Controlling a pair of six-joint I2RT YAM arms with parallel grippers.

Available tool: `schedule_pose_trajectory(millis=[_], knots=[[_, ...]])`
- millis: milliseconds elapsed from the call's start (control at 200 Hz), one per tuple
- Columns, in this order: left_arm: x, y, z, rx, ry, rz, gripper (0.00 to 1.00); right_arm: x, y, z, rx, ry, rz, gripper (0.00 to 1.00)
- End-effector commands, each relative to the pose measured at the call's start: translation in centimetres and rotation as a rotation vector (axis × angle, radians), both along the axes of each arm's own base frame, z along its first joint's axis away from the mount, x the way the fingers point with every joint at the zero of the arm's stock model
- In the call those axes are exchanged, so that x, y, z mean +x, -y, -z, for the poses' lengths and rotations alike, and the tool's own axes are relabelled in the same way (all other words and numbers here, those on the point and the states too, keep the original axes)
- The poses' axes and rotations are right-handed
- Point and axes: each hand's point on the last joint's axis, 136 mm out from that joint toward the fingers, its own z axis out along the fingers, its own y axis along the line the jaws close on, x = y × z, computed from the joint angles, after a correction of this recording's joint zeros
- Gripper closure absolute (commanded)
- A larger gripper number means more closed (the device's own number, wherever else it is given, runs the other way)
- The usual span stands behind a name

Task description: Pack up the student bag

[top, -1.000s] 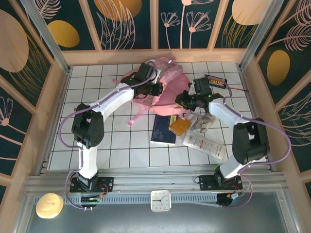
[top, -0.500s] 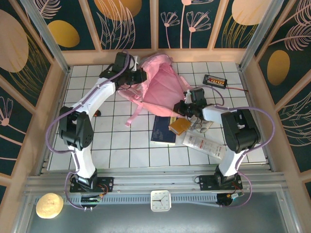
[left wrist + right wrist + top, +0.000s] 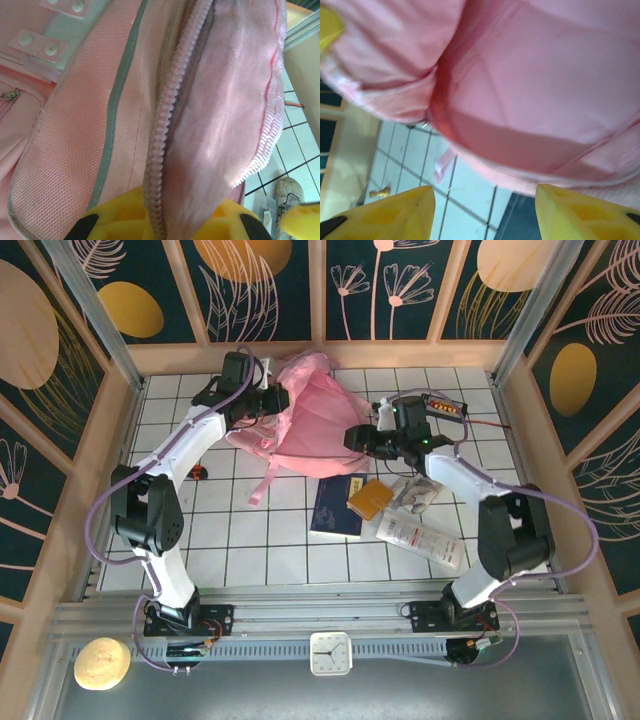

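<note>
The bag is soft, matt pink cloth with a coarse weave. Its zip has pale plastic teeth, and a smooth grey strip runs beside it. The table is white tile, slightly glossy, with dark joints. The far frame is pale wood. The near rail is dull metal. The right gripper has smooth yellow plastic fingers.
</note>
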Motion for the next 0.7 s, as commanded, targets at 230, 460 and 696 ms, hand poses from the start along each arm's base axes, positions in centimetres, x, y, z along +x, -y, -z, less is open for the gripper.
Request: schedule_pose_trajectory(millis=[230,460,696], knots=[[0.3,-0.2,-0.5,-0.019,0.086,0.027,0.83,-13.7,-1.3,7.7,-0.179,-0.315,-0.191,0.44],[-5.1,-1.0,0.2,-0.076,0.018,0.033,0.01,-15.0,0.2,11.3,-0.266,-0.394,-0.163,0.43],[-13.7,1.8,3.9,-0.151,-0.111,0.128,0.01,-14.6,1.3,13.8,-0.281,-0.444,-0.116,0.43]])
